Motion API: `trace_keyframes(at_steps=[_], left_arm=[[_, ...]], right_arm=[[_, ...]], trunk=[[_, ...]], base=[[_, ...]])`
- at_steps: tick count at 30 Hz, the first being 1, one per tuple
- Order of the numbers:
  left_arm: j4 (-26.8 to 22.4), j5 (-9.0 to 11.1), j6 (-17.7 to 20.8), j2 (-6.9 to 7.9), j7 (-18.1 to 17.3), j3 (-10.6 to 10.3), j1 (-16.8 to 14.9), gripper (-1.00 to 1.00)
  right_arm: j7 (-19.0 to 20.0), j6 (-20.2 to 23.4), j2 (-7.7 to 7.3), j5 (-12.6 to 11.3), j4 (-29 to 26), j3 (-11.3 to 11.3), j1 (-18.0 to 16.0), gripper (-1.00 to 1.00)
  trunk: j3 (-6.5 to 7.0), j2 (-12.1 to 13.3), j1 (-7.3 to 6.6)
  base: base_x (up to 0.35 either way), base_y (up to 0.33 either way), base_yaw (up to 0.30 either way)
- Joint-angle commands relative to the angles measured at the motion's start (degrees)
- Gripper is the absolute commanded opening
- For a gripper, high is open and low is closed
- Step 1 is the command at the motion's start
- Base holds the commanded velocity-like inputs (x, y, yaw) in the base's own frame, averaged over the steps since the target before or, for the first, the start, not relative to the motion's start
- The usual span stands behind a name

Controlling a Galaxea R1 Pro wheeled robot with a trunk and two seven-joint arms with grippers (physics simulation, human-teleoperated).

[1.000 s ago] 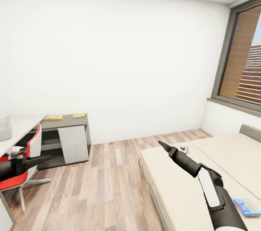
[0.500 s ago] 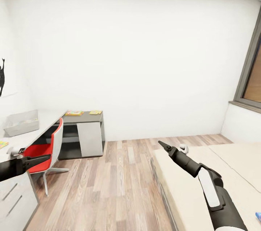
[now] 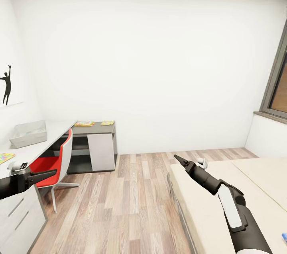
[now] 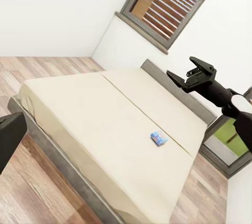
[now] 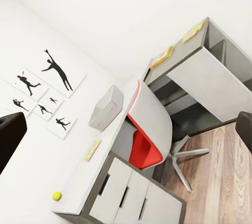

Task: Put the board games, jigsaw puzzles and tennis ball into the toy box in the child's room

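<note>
Facing table (image 3: 44,136) and bed (image 3: 207,206)

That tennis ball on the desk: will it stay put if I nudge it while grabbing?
Probably not. The tennis ball is round and sits near the edge of the light desk top, so a nudge could roll it off. It looks small and likely light; close squarely around it.

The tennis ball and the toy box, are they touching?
Apart. The right wrist view shows the tennis ball near the table's end, a small colourful book lying between it and the toy box.
</note>
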Motion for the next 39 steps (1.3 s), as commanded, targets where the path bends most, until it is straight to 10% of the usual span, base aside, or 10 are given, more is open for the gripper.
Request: trace_keyframes(at_steps=[1, 39], left_arm=[[0.00, -0.07, 0.62, 0.01, -0.26, 0.01, -0.02, 1.00], [0.00, 0.02, 0.34, -1.67, -0.26, 0.24, 0.06, 1.00]], right_arm=[[0.05, 0.39, 0.01, -0.26, 0.01, -0.08, -0.02, 1.00], [-0.16, 0.39, 0.47, -0.01, 0.01, 0.03, -0.11, 1.00]], trunk=[[-0.01, -0.04, 0.02], [0.39, -0.04, 0.02]], base=[[-0.032, 0.000, -0.041], [-0.019, -0.050, -0.027]])
